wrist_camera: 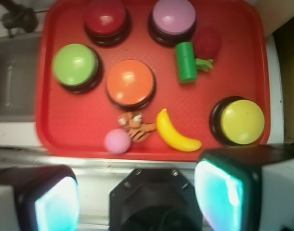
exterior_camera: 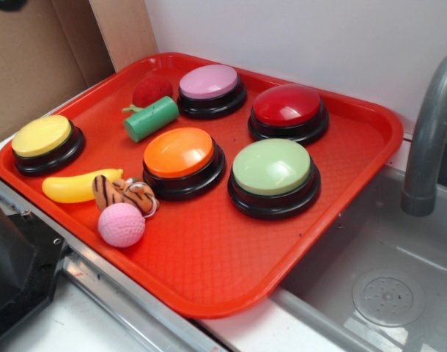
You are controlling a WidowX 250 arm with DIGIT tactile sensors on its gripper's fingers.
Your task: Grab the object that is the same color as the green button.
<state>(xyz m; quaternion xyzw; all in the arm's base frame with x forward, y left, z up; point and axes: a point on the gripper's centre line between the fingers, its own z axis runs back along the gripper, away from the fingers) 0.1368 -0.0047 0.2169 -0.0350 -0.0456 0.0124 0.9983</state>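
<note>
- Gripper [wrist_camera: 137, 197]: seen only in the wrist view, at the bottom of the picture. Two pale pads [wrist_camera: 219, 192] stand wide apart with nothing between them, so the jaws are open and empty. It hangs high above the tray's near long edge, well apart from every item.
- Tray [exterior_camera: 231, 286]: red, textured, shallow raised rim. Carries everything listed below; its near-right part is bare.
- Green cylinder [exterior_camera: 151, 118]: the task's item. Lies on its side toward the tray's far-left corner, between the purple button [exterior_camera: 209, 82] and the orange button [exterior_camera: 179, 152], just beside the dark red fuzzy ball [exterior_camera: 152, 89]. A green leafy stem, the ball's own, lies against its long side.
- Handling, judged: likely light, rigid, smooth plastic; prone to roll. Take it across the middle of the barrel, jaws square to its long axis, away from stem and ball.
- Green button [exterior_camera: 272, 167]: pale dome on black base, toward the tray's right; colour reference only.
- Other buttons: red button [exterior_camera: 287, 105] by the far edge, yellow button [exterior_camera: 41, 136] at the left edge.
- Small items along the near-left edge: banana [exterior_camera: 73, 188], striped tiger toy [exterior_camera: 124, 193], pink ball [exterior_camera: 122, 224], lying close together.
</note>
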